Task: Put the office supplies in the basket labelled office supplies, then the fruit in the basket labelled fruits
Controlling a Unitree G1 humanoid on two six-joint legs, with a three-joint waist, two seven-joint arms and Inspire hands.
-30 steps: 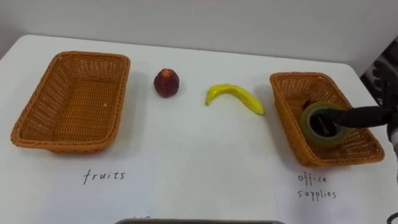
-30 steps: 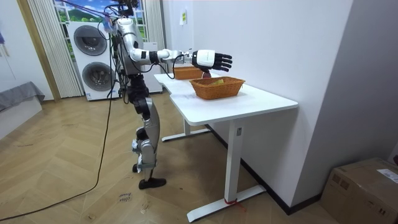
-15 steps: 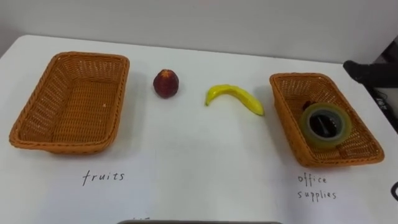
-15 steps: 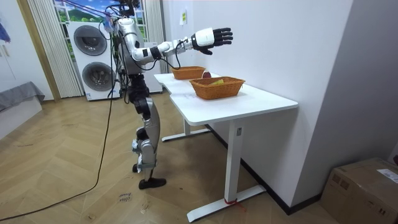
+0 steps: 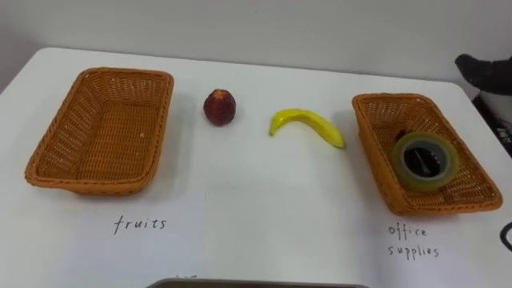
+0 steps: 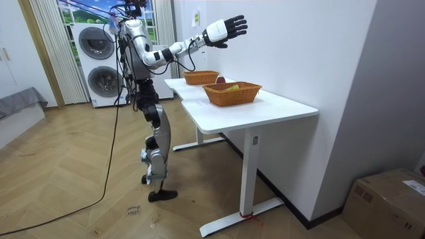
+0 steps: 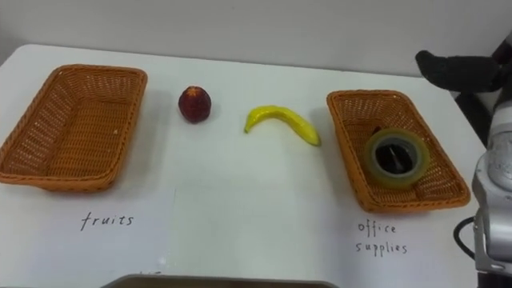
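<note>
A red peach point(image 5: 219, 106) and a yellow banana point(image 5: 308, 126) lie on the white table point(image 5: 264, 200) between two wicker baskets. The left basket point(image 5: 162, 128) has nothing in it. The right basket point(image 5: 370, 152) holds a roll of tape point(image 5: 424, 161), which leans against its right wall. My right hand point(image 5: 484, 72) hangs open at the view's upper right, beyond the right basket and apart from everything. In the room view that hand point(image 6: 226, 29) is raised high above the table with its fingers spread.
A handwritten label lies on the table in front of each basket. The table's right edge runs close beside the right basket. I stand at the table's long side, with a wall behind it. A dark flat edge point(image 5: 256, 283) shows at the bottom.
My right hand has let go of the tape roll, which now lies in the right basket. The hand has risen up and back, away from the basket. The camera shifted slightly.
</note>
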